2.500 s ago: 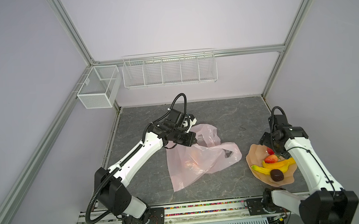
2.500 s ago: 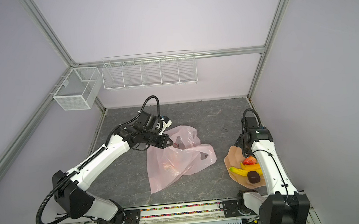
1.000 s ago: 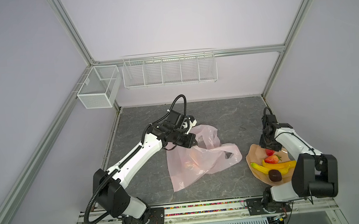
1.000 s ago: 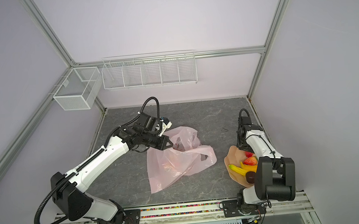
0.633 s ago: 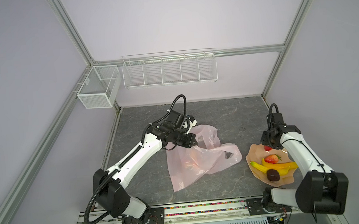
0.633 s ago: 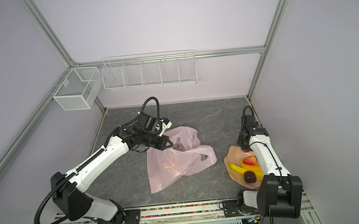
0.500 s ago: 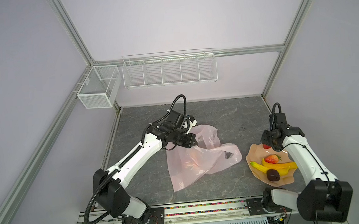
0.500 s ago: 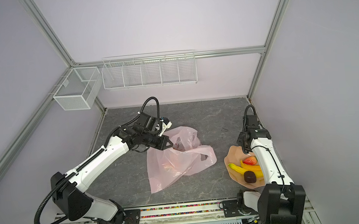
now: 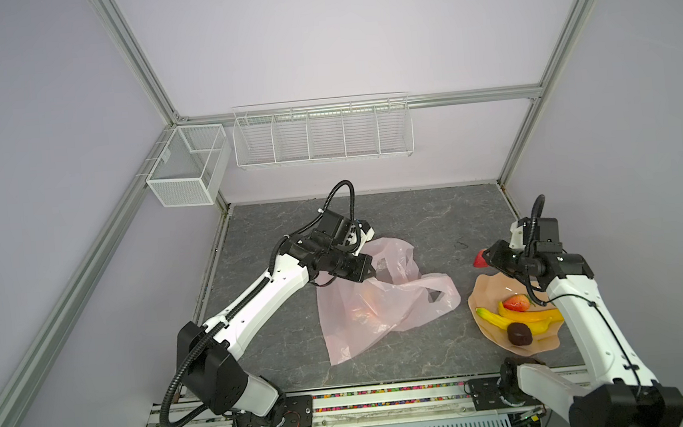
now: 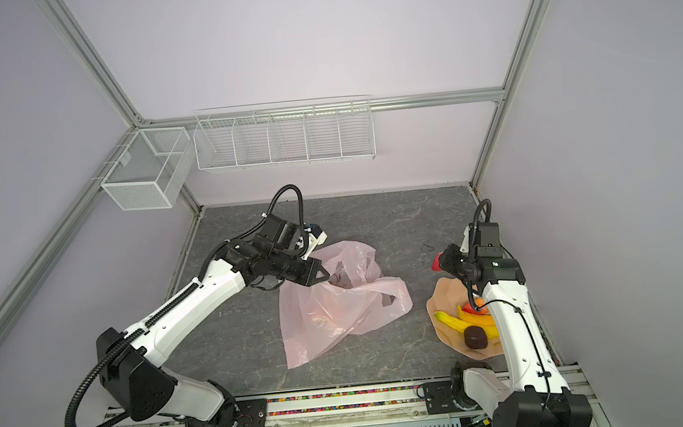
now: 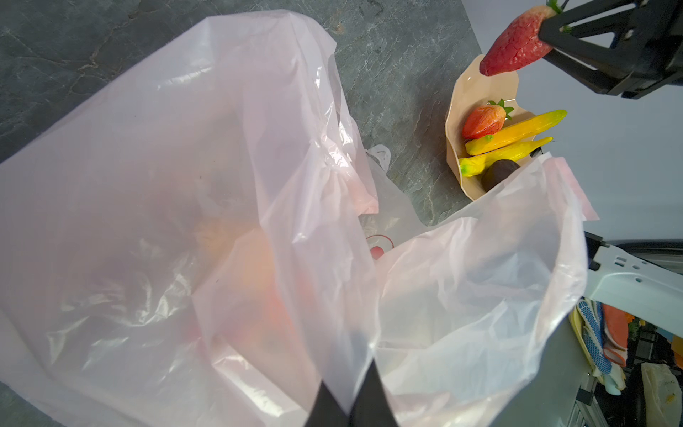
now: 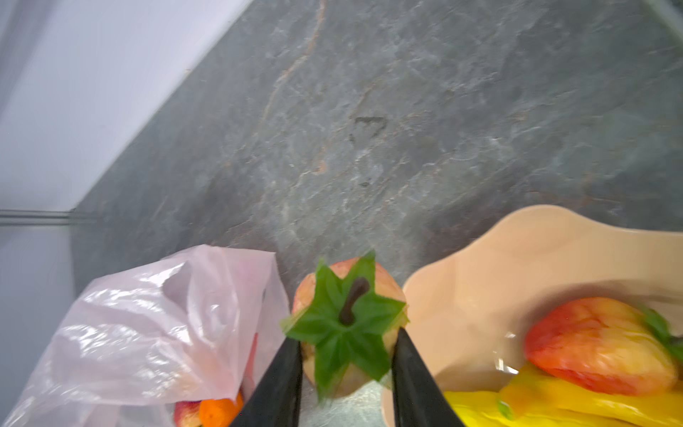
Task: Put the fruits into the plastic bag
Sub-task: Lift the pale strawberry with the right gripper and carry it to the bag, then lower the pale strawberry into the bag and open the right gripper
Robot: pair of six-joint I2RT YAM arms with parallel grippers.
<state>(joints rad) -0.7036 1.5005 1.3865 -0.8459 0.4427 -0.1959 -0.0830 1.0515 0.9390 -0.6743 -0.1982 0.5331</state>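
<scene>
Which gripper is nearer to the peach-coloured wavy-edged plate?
Right. The right gripper, holding a red strawberry, hovers at the far rim of the plate; the left gripper pinches the translucent pink plastic bag, which lies between it and the plate.

White arms (image 9: 255, 309), black joints (image 9: 215, 378), ribbed black cables (image 9: 170, 397), apparently black jaws.

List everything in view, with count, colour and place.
plastic bag: one, pale pink, table centre
fruit in the bag: count unclear, orange-red
plate: one, peach, right of the bag
bananas: two, yellow, on the plate
plate strawberry: one, red, on the plate
dark fruit: one, brown, on the plate
held strawberry: one, red, airborne beside the plate
wire rack: one, white, back wall
mesh basket: one, white, left wall
left gripper: black, shut on bag edge
right gripper: black, shut on the held strawberry
</scene>
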